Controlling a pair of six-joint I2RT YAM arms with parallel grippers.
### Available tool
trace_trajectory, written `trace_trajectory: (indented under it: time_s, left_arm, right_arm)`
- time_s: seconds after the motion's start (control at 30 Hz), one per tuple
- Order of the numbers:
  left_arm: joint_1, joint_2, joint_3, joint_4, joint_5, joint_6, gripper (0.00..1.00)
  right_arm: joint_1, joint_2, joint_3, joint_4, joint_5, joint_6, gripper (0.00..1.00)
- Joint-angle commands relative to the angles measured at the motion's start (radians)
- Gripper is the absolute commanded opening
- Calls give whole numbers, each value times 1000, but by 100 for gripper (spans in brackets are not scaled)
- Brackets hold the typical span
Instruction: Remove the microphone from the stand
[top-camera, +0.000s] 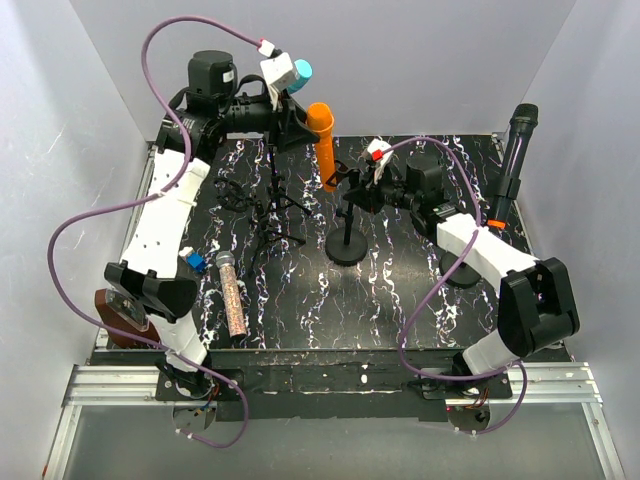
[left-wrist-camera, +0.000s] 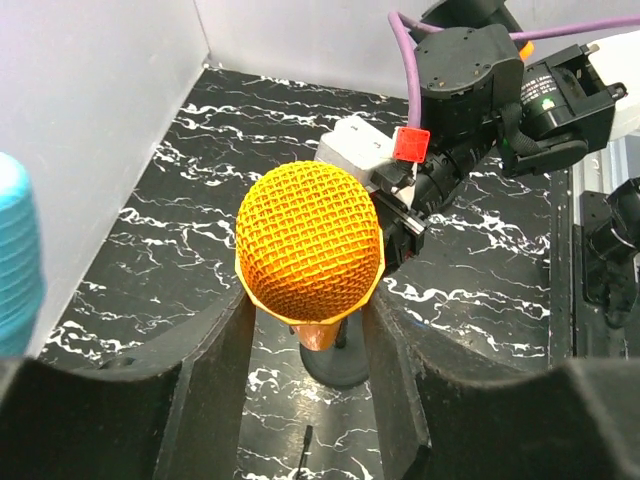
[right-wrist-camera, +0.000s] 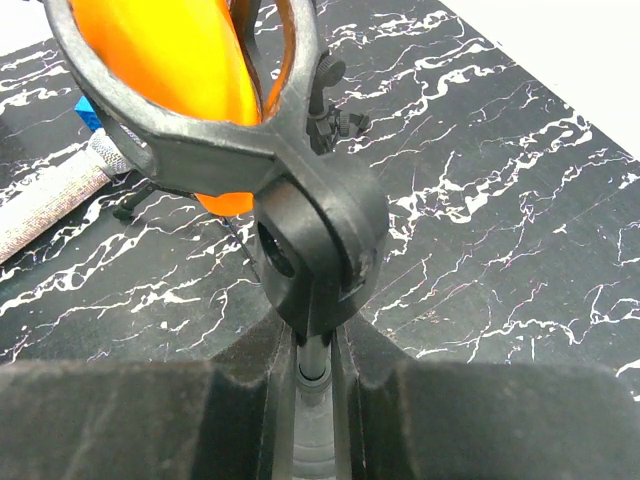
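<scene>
An orange microphone stands tilted in the black clip of a round-based stand at the table's middle. My left gripper reaches in from the back left at the microphone's top. In the left wrist view the mesh head fills the gap between the two fingers, and its collar meets both inner faces. My right gripper comes in from the right. It is shut on the stand's thin pole just under the clip, with the orange body above it.
A silver-headed microphone lies at the front left beside a small blue block. A black tripod stand is left of the round base. A black microphone stands at the far right. White walls enclose three sides.
</scene>
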Motion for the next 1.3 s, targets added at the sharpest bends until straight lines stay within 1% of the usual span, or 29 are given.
trace_trajectory:
  time_s: [0.0,0.17,0.3,0.5,0.57,0.63,0.73,0.8,0.83,0.87,0.93,1.0,1.03,1.07,1.13,1.17,1.2,1.23,1.27]
  left_arm:
    - [48,-65,99,54,-27,23,0]
    - [117,-120,119,12,-108,63,0]
    - [185,-144,167,6,-156,72,0]
    - [277,-166,231,-5,-176,75,0]
    - [304,-189,224,-14,-182,77,0]
    - [332,-233,172,-20,-184,84,0]
    - [352,-314,6,-54,-203,122,0]
    - [353,-405,-156,-34,-257,149,1]
    - [353,-440,-216,-10,-291,147,4]
    - [353,-468,-259,-5,-318,149,10]
    - [356,-479,-275,-32,-340,129,23]
    - [360,-483,-292,-61,-363,110,37]
    - [360,-491,-321,-45,-401,97,47]
    - [360,-500,-345,-16,-452,75,54]
    - [360,-499,-376,40,-608,16,62]
    - [360,-488,-381,47,-682,-20,65]
    - [360,-477,-392,58,-760,-53,69]
    - [394,-468,-407,70,-814,-87,71]
    - [401,-462,-421,81,-849,-110,72]
  right_arm:
    - [-17,43,25,-142,58,-38,1]
    - [-17,52,45,-155,55,-35,1]
    - [-17,53,54,-178,47,-38,1]
    - [-17,69,81,-216,30,-51,1]
    - [-17,75,92,-224,24,-51,1]
    - [-17,80,101,-231,16,-51,1]
    - [-17,83,112,-247,7,-55,1]
    - [-17,84,115,-247,6,-58,4]
    - [-17,81,115,-247,6,-61,5]
    - [-17,78,115,-277,6,-68,7]
    - [-16,70,111,-285,7,-69,11]
    - [-17,60,106,-291,7,-68,17]
    - [-17,55,101,-293,7,-68,21]
    - [-17,50,97,-293,7,-68,26]
    - [-17,38,92,-294,13,-65,34]
    - [-17,34,89,-296,15,-66,38]
    - [-17,27,86,-299,18,-68,41]
    - [-17,23,83,-300,24,-68,46]
    - [-17,17,83,-303,26,-65,49]
